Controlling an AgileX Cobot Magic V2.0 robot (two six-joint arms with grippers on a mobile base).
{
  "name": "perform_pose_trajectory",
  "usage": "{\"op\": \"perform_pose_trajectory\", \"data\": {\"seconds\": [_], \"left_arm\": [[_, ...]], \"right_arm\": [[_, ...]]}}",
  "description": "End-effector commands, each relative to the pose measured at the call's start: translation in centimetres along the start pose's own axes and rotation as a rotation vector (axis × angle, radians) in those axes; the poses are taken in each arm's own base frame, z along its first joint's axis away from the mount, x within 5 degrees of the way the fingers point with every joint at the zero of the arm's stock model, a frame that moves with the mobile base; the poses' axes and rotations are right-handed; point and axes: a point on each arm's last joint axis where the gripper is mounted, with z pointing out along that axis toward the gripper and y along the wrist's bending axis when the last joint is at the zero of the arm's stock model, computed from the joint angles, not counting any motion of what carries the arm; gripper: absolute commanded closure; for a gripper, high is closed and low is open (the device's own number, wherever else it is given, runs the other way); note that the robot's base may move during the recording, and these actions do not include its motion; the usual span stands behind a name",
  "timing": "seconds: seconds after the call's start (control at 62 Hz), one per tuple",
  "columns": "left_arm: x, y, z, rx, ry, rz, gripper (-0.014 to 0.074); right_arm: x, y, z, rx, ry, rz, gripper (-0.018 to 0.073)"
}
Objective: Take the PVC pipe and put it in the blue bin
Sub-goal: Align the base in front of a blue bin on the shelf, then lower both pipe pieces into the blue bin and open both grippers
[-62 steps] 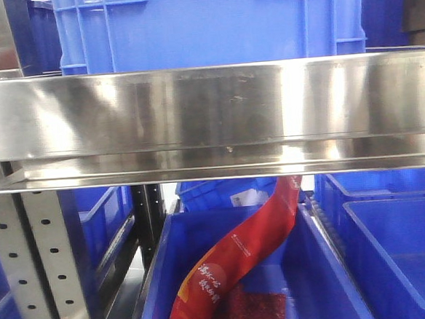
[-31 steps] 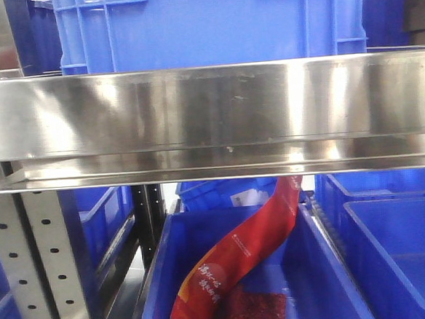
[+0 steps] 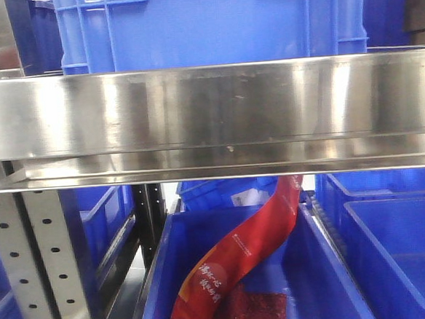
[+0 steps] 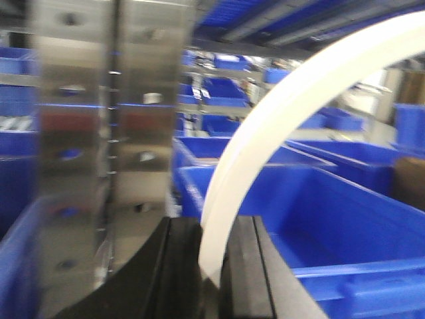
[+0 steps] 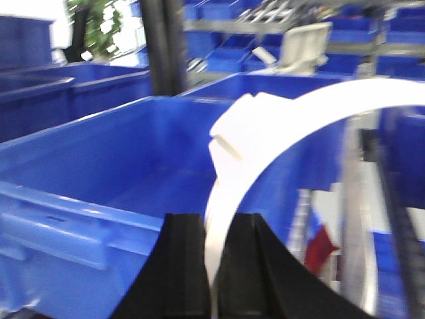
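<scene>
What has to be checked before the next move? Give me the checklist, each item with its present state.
1. Left gripper free: not ok; a white strip sits between its jaws.
2. Right gripper free: not ok; a second white strip sits between its jaws.
3. PVC pipe gripped: cannot tell; only an off-white rounded end shows, beside the second white strip.
4. Blue bin open ahead of the right gripper: ok.
5. Clearance to the steel shelf rail: cannot tell; no arm shows in the front view.
</scene>
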Motion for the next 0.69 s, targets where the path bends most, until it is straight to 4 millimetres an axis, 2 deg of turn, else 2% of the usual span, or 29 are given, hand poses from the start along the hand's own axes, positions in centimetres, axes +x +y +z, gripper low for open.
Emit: {"op": "perform_pose_trajectory", "data": {"seconds": [0.0,0.177,0.355,0.516,0.677], "left_arm": [[-0.7,-1.1,1.8,0.06,0.017,0.019,0.0707],[-2.1,-3.2,7.0,0.135,0.107,-0.001,0.0707],[-3.2,-4.3,13.3,0.135,0.199,0.003,0.0707],[-2.4,-5.5,18.8,0.158,0.336,-0.063,0.0707],[-0.8,-6.0,22.3,0.158,0.421,-0.06,0.0707]], "right_arm": [[-1.1,1.0,1.6,-0.048,-0.037,-0.002,0.0721],[-1.9,2.9,5.1,-0.114,0.012,-0.008,0.0721],[-3.5,3.9,8.7,-0.13,0.083,0.0,0.0721],[-4.7,4.6,11.8,-0.147,0.2,0.033,0.0721],[-4.9,5.2,14.8,-0.151,0.323,0.021,0.0721]]}}
